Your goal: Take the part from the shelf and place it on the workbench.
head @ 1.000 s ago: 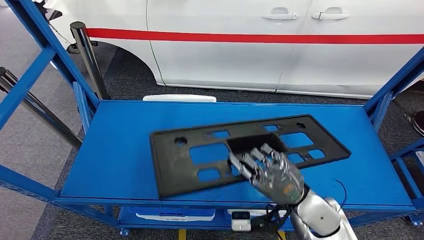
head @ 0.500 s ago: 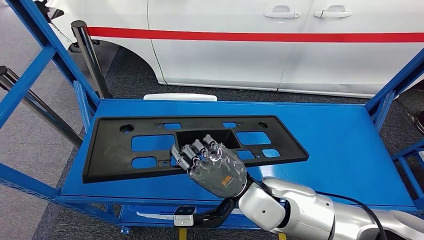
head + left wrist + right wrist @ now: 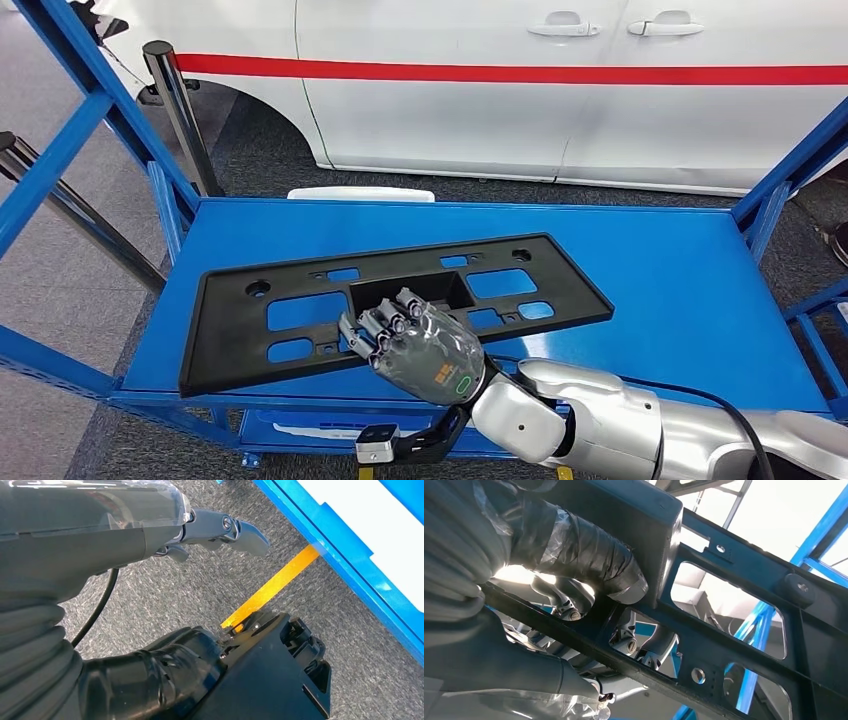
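Above the blue shelf, one black part, right hand gripping it

part above shelf, hand at its near edge, car behind

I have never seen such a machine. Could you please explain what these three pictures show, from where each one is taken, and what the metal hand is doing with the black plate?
This is a humanoid robot with two silver arms. The head view looks down from its body at a blue shelf beside a white car. A flat black part with cut-out windows is held tilted above the shelf, and the right hand grips its near edge. The right wrist view is from a camera behind that hand, seeing the part from beneath, with the thumb against it. The left wrist view shows the left hand hanging over grey carpet, holding nothing.
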Available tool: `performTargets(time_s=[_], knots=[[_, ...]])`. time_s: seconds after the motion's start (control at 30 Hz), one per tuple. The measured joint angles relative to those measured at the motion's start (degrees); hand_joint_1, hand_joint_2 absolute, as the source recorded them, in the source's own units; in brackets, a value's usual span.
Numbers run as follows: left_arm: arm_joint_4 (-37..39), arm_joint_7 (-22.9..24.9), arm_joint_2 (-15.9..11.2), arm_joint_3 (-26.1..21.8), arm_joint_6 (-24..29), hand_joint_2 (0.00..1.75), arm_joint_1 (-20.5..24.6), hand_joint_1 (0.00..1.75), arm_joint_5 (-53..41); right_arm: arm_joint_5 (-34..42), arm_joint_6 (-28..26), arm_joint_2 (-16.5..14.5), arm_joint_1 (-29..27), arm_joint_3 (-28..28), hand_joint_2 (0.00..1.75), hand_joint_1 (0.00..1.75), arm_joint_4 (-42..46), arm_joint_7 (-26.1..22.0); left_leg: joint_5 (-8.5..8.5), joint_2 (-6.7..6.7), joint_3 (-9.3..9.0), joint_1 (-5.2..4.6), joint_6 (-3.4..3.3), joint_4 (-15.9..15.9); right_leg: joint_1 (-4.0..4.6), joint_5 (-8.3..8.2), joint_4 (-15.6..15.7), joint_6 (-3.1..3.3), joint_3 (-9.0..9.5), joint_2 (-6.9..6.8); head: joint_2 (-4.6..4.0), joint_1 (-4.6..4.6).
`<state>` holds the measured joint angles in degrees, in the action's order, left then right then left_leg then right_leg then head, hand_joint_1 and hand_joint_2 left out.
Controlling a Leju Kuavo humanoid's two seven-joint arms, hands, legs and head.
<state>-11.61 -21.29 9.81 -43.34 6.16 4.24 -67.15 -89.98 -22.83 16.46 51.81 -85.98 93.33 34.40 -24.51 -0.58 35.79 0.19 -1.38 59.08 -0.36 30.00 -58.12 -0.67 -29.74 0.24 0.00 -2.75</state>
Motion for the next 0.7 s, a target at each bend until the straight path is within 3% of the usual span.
performTargets(time_s=[0.3,0.7], knots=[[0.00,-0.02,0.00,-0.32,0.00,1.75,-0.03,0.00,0.38,0.01,-2.55,0.38,-0.39,-0.55,1.75,1.75,-0.60,3.69,0.00,0.00,-0.02,0.01,0.00,0.00,0.00,0.00,0.00,0.00,-0.01,0.01,0.00,0.00],[0.00,-0.43,0.00,-1.46,0.11,1.75,-0.29,0.00,0.60,0.01,-5.10,3.04,-6.48,9.41,1.75,1.75,3.61,-1.91,0.00,0.02,-0.03,-0.01,0.00,0.00,-0.01,0.00,0.01,0.00,0.00,0.00,0.00,0.00]])
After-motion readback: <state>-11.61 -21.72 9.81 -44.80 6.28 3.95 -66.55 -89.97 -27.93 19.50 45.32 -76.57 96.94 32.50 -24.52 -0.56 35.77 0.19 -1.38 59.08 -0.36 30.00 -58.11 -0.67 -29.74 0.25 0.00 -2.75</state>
